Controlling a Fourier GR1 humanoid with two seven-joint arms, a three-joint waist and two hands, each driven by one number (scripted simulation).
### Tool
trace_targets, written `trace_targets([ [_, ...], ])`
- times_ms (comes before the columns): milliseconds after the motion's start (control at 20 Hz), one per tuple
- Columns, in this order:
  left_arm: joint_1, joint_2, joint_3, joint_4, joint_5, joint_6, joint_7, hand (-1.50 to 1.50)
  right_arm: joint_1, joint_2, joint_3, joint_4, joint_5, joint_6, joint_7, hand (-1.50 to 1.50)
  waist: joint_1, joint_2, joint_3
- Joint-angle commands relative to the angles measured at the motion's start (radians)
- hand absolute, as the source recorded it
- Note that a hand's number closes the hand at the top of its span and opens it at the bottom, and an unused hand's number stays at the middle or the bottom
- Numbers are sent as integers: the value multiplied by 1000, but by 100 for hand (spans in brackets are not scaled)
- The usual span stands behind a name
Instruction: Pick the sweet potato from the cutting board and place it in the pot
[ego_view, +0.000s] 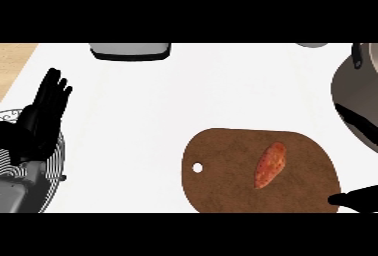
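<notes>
Left hand (43, 117) shows at the view's left edge, fingers straight and pointing up, resting, holding nothing. Right hand (356, 198) enters at the lower right corner; only a dark tip shows, over the cutting board's (221, 170) right edge, so whether its fingers are spread or curled cannot be told. It is apart from the sweet potato (270, 164), which lies tilted on the board's right half, untouched. Pot (353, 90) sits at the right edge, cut off by the frame, only part of rim and interior visible. A grey object (130, 50) at the top edge is cut off, identity unclear.
</notes>
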Motion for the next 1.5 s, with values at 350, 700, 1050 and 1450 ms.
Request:
trace_targets([
  [350, -2, -31, 34, 45, -13, -60, -40, 0, -244, 118, 214, -66, 81, 142, 487, -150, 2, 1, 3],
  [700, -2, -70, 53, -5, -70, -46, 37, 0, -244, 250, 215, -54, 183, 223, 543, -150, -5, -1, 3],
  [1050, -28, -72, 108, 22, -56, -121, 31, 0, -208, 323, 224, -13, 315, 250, 593, -150, -8, -1, 3],
  [1450, 11, -102, 133, 19, -117, -149, 8, 0, -227, 452, 200, 104, 449, 253, 482, -150, -4, 0, 3],
])
